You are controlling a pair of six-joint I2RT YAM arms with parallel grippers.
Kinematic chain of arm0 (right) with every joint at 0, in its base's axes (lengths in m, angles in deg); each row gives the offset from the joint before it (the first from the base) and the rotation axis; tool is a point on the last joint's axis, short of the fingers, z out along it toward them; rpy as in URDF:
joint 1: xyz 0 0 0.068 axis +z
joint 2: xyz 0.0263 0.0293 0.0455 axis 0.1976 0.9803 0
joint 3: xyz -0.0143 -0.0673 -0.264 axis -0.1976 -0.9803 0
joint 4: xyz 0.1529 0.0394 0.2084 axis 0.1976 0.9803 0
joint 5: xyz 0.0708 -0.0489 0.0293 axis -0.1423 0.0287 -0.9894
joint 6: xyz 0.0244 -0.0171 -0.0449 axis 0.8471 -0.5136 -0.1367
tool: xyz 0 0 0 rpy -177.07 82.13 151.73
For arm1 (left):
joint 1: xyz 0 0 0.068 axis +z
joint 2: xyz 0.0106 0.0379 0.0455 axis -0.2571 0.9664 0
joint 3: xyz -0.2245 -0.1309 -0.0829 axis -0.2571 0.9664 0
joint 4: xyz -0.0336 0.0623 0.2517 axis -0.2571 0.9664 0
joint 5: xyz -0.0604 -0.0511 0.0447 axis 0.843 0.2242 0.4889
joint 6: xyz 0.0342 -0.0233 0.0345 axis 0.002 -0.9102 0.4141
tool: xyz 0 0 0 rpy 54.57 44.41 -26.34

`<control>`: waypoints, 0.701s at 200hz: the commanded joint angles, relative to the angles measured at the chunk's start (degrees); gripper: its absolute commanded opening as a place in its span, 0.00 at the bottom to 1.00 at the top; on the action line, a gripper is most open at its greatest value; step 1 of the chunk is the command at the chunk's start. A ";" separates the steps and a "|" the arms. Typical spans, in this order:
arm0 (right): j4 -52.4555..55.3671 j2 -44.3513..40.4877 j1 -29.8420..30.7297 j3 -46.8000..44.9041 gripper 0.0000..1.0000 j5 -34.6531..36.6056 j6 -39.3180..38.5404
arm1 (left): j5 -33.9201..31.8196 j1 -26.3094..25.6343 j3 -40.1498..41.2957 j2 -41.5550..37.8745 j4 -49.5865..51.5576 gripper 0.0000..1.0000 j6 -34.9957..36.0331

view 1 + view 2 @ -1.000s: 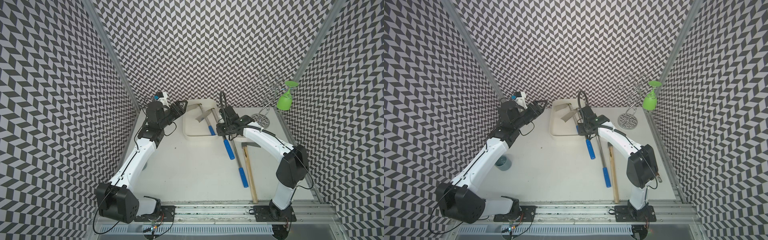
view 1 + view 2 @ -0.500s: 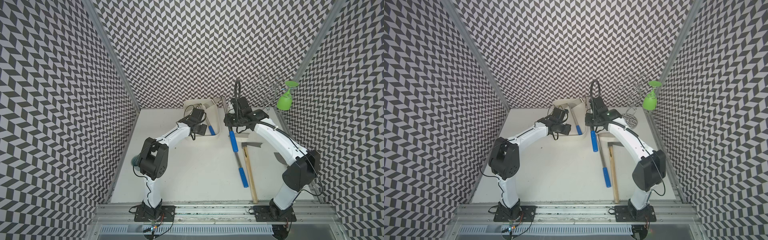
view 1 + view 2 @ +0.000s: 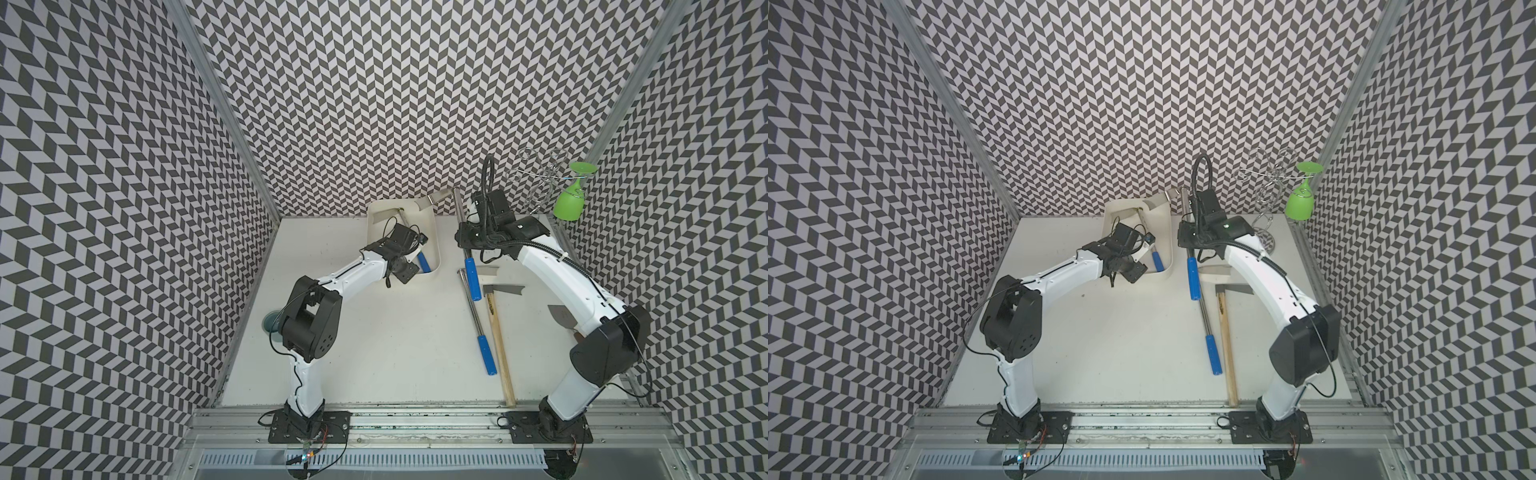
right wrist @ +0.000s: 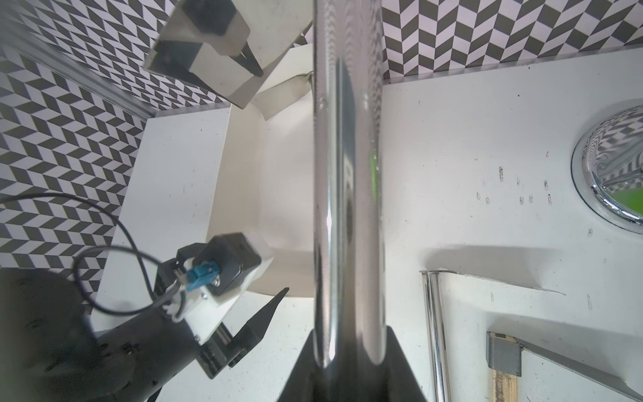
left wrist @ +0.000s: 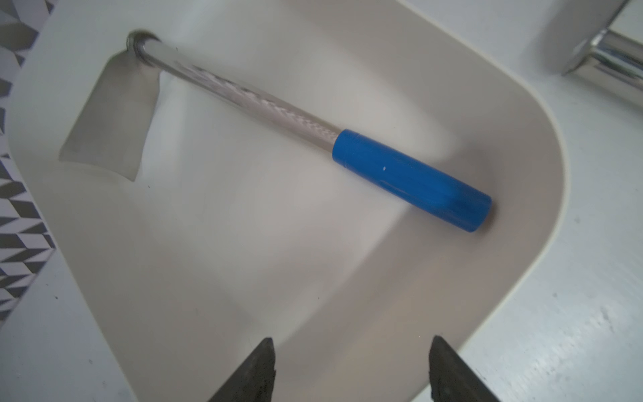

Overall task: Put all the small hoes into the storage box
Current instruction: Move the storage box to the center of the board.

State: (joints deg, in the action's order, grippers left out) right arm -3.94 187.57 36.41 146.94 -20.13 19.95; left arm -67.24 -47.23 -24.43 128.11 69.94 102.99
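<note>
Transfer stage, with the small hoe (image 3: 473, 277) aloft. A second ago it hung lower, its blade over the storage box (image 3: 434, 237). The right tool (image 4: 349, 348) has since raised it and carried it up-frame. That tool is clenched on the chrome shaft, the blue grip trails down-frame, and the blade (image 3: 434, 203) now overlaps the box's upper right corner in a top view. The left tool (image 5: 351, 348), then high up by the box's upper left corner, now hovers over the box's lower end, released and empty. Another blue-gripped hoe (image 5: 410, 177) lies flat inside the box, as before. Judged meaning: the held hoe is the one being worked and is not yet boxed. It still has to swing left and be lowered beside the other. A longer hoe (image 3: 478, 320) and a wooden-handled hoe (image 3: 500, 345) lie on the surface (image 3: 395, 332) at right.
</note>
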 commanded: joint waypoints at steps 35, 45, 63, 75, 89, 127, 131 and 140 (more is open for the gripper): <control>-4.49 -2.54 -0.67 0.45 0.00 -1.97 0.91 | 5.21 -0.62 -0.40 -0.17 1.15 0.71 6.58; -4.40 -2.74 -0.91 0.45 0.00 -1.92 0.91 | 6.63 -0.62 -1.82 0.90 1.97 0.69 6.08; -4.17 -3.28 -1.67 0.21 0.00 -1.92 0.83 | 8.65 -0.62 -1.35 1.08 2.48 0.66 6.27; -4.23 -3.51 -1.90 -0.20 0.00 -2.14 0.93 | 9.88 -0.62 0.48 0.33 2.39 0.65 6.82; -4.25 -3.69 -2.15 -0.52 0.00 -2.48 1.01 | 11.15 -0.62 2.12 -0.71 2.29 0.64 6.98; -4.59 -3.08 -2.25 -0.61 0.00 -4.03 1.23 | 11.98 -0.32 2.77 -0.26 1.65 0.61 7.57; -4.57 -3.01 -2.27 -0.60 0.00 -4.16 1.26 | 11.98 -0.16 2.41 0.42 1.54 0.60 7.50; -4.60 -2.99 -2.25 -0.65 0.00 -4.38 1.30 | 12.17 0.07 0.89 2.26 1.56 0.56 7.15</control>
State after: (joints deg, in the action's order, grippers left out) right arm -3.85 187.24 34.29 146.17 -22.95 20.37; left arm -56.71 -47.50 -21.85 128.70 71.52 109.61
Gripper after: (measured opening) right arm 0.231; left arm 0.596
